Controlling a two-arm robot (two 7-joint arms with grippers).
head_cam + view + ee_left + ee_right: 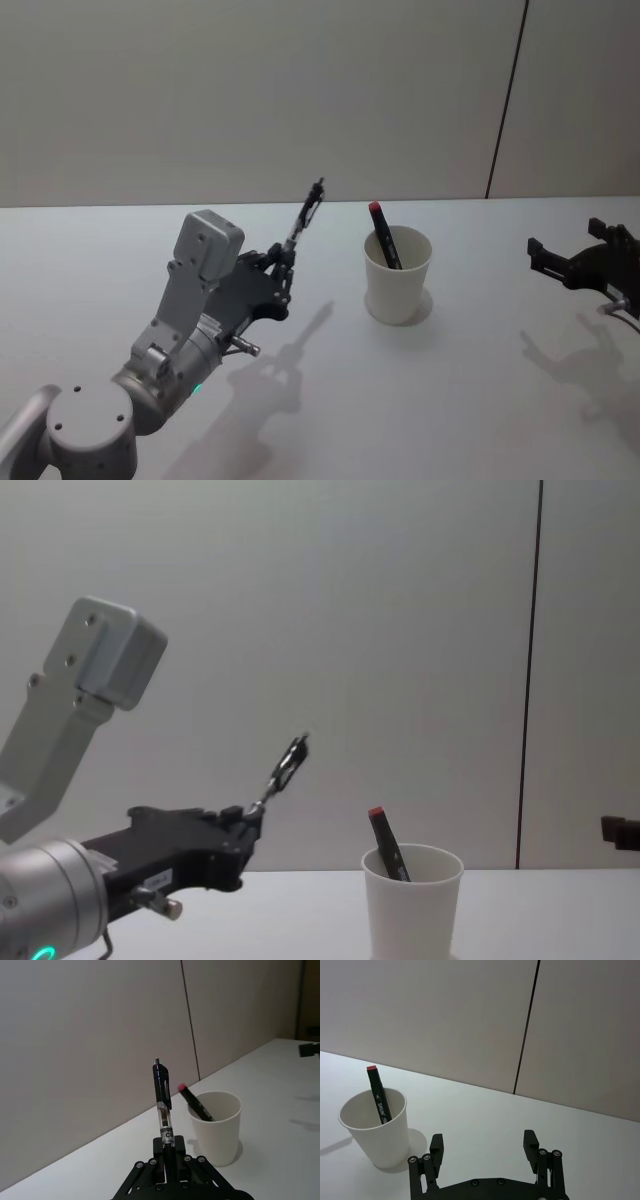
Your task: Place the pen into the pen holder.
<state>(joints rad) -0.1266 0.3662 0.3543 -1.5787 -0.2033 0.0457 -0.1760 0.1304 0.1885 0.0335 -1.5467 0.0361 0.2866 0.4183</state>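
My left gripper [283,258] is shut on a black pen with a clear barrel [303,222], holding it raised and tilted above the table, left of the pen holder [397,285]. The wrist view shows the pen [161,1105] standing up out of the gripper [168,1147], beside the white paper cup [216,1130]. A black marker with a red cap [383,238] leans inside the cup. My right gripper [566,240] hovers open and empty to the right of the cup [375,1132].
The white table [480,400] runs back to a plain grey wall with one dark vertical seam. Shadows of both arms fall on the table surface around the cup.
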